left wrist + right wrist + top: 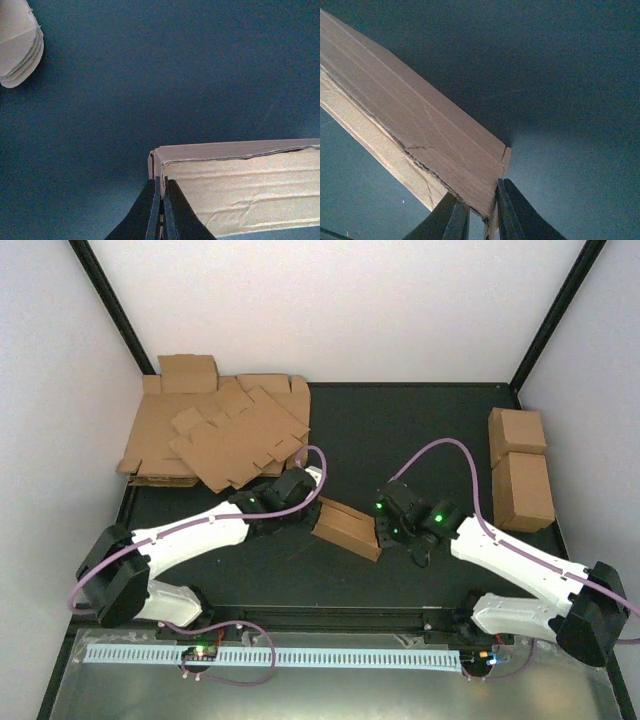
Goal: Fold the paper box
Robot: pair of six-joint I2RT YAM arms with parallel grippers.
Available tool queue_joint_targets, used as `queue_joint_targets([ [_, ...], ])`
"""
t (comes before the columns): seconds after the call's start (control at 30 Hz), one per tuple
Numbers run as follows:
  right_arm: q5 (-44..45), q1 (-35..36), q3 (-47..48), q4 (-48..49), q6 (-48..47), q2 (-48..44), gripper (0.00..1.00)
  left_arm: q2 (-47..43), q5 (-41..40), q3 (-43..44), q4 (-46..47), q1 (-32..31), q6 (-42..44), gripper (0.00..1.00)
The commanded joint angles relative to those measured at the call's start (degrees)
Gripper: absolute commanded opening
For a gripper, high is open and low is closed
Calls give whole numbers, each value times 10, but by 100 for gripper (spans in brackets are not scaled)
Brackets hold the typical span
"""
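Observation:
The paper box (pixel 347 529) is a small long brown cardboard box held up above the dark mat at the centre, tilted down to the right. My left gripper (pixel 313 508) is at its left end. In the left wrist view the left gripper (pixel 161 189) is shut on a thin cardboard edge at the corner of the box (pixel 240 190). My right gripper (pixel 385 530) is at the box's right end. In the right wrist view the right gripper (pixel 480 212) holds the end corner of the box (pixel 420 135) between its fingers.
A heap of flat brown cardboard sheets (pixel 220 430) lies at the back left; its rounded edge shows in the left wrist view (pixel 20 45). Two brown cardboard cuboids (pixel 517 432) (pixel 523 490) stand at the right. A white perforated strip (pixel 270 655) runs along the near edge.

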Motion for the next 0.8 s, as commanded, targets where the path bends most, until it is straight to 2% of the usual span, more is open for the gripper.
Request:
queue_joint_targets([
  [0.0, -13, -2, 19, 6, 57, 6, 19, 25, 7, 8, -63, -12, 24, 2],
  [0.23, -15, -3, 18, 4, 77, 9, 20, 26, 2, 10, -71, -13, 40, 2],
  [0.43, -41, -3, 13, 8, 123, -5, 29, 26, 3, 13, -74, -13, 29, 2],
  [0.53, -53, -3, 8, 17, 127, -9, 30, 27, 5, 12, -74, -15, 18, 2],
  [0.77, -54, -3, -9, 11, 116, -12, 29, 30, -1, 12, -77, -18, 4, 2],
])
